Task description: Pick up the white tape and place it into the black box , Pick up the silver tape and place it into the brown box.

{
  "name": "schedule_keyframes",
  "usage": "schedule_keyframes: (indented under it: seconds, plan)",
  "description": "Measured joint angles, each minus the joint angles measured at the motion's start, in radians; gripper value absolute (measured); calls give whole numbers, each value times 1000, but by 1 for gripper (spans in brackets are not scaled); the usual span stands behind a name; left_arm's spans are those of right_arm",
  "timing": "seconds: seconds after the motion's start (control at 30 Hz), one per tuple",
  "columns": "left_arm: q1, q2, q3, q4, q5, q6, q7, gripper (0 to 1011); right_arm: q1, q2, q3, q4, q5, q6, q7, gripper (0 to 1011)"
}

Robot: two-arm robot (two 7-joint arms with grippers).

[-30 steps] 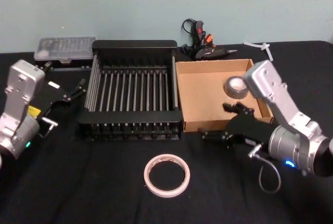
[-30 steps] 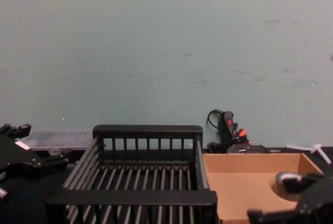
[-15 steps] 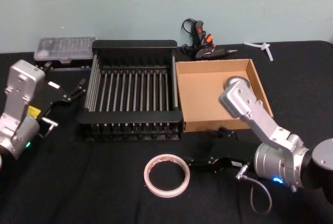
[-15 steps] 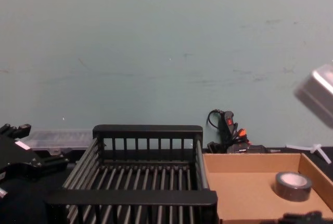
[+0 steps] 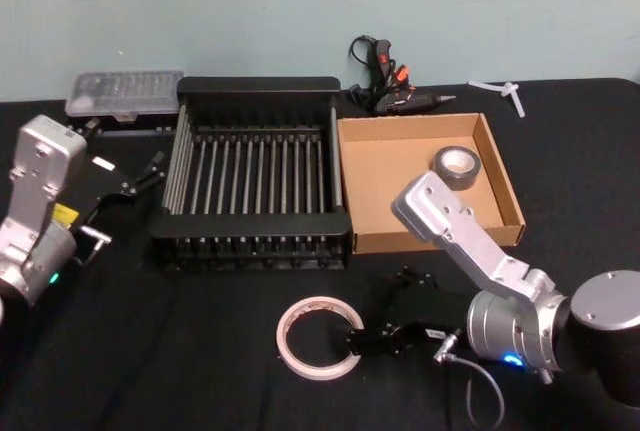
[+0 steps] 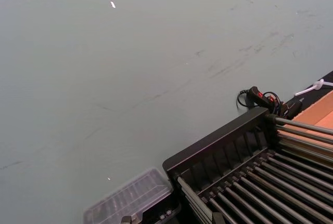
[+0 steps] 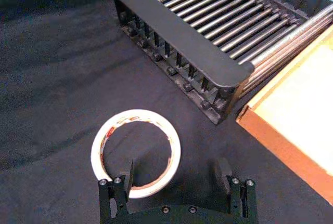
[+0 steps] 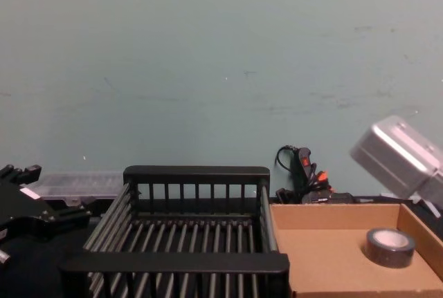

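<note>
The right pincer [image 5: 368,336] sits low over the black counter [image 5: 200,371] at the 3 o'clock edge of the white tape [image 5: 320,336], its fingers spread wide; in the right wrist view the near rim of the ring [image 7: 136,151] lies between the two fingertips [image 7: 124,174] and I cannot tell whether either one touches it. The tape lies flat on the counter, at 6 o'clock from the black box [image 5: 255,176], with reddish print on its inner core too small to read. The silver tape [image 5: 457,164] rests flat inside the brown box [image 5: 400,236], near the tray's 2 o'clock corner, and the tray stands just beside the crate at its 3 o'clock side. The left pincer [image 5: 140,179] hangs parked at 9 o'clock of the crate, its fingers spread wide. A black glue gun [image 5: 385,81] lies at 12 o'clock behind the tray, and a clear plastic case [image 5: 125,93] at the crate's 10 o'clock.
</note>
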Motion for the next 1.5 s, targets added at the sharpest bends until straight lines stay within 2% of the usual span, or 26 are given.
schedule_keyframes:
  seconds: [0.33,0.7,1.5]
  plan:
    - [0,0,0,0,0,0,0,1001,19,-7,-35,3,-5,41,-8,1002]
    - [0,0,0,0,0,0,0,1001,26,-22,-51,8,-17,72,-14,1002]
    - [0,0,0,0,0,0,0,1001,26,-60,-40,35,-57,101,-24,1002]
